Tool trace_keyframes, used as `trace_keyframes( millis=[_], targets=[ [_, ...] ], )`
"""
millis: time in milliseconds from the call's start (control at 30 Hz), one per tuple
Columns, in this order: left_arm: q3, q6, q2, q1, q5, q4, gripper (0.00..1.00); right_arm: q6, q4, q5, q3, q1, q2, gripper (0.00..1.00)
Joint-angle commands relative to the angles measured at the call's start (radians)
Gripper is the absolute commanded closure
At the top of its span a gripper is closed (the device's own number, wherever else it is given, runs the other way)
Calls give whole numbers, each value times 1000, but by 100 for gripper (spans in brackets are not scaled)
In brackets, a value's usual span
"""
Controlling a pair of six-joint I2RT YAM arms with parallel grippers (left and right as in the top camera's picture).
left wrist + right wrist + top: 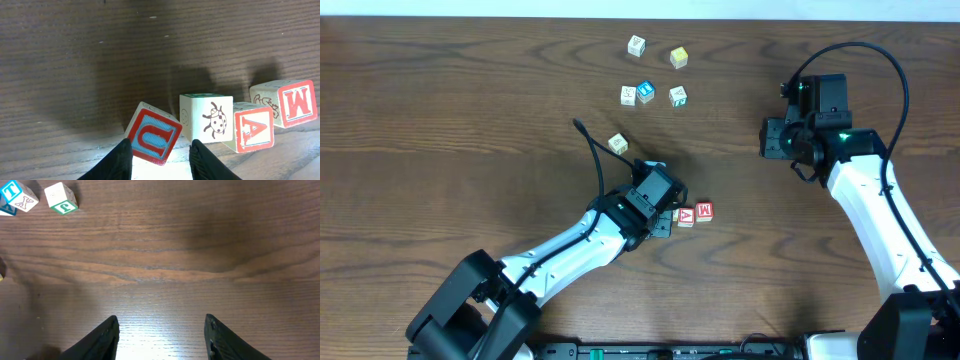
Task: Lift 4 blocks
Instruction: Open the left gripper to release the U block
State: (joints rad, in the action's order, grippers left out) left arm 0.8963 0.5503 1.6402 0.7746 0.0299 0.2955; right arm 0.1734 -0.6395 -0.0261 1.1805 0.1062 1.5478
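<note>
Our left end effector (159, 152) straddles the tilted red U block (152, 136); we cannot tell whether it grips. The block may topple toward three o'clock into the ladybird block (210, 120), knocking the A block (252, 129) and M block (295, 104) across the worktop (75, 75). Our right end effector (160, 330) hangs released.

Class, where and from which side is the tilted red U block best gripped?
Probably from above, pinching the U block across its left and right side faces; it sits tilted, and the ladybird block stands close on its right, leaving little finger room.
</note>
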Motion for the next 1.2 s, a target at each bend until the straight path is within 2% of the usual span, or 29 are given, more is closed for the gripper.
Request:
trace_keyframes(
  millis=[0, 133, 300, 400, 467, 500, 667, 1000, 1167],
  targets=[
    [-12, 2, 10, 1, 16, 2, 62, -14, 0, 10, -11, 2, 11, 48],
    [-12, 1, 10, 1, 18, 2, 61, -14, 0, 10, -11, 2, 11, 48],
    [-11, -4, 9, 1, 91, 2, 61, -14, 0, 10, -11, 2, 11, 48],
    [-10, -45, 4, 0, 96, 0, 62, -14, 0, 10, -11, 2, 11, 48],
    [-10, -60, -3, -4, 96, 0, 77, -14, 0, 10, -11, 2, 11, 48],
    [-9, -60, -7, -8, 102, 0, 92, -14, 0, 10, -11, 2, 11, 48],
    [-9, -68, -27, -39, 171, 2, 92, -14, 0, 10, -11, 2, 11, 48],
    [-9, -86, -28, -97, 169, 10, 92, -14, -1, 10, -11, 2, 11, 48],
    [-12, -86, -11, -97, 155, 31, 93, -2, -9, 0, -11, 2, 11, 51]
  ],
)
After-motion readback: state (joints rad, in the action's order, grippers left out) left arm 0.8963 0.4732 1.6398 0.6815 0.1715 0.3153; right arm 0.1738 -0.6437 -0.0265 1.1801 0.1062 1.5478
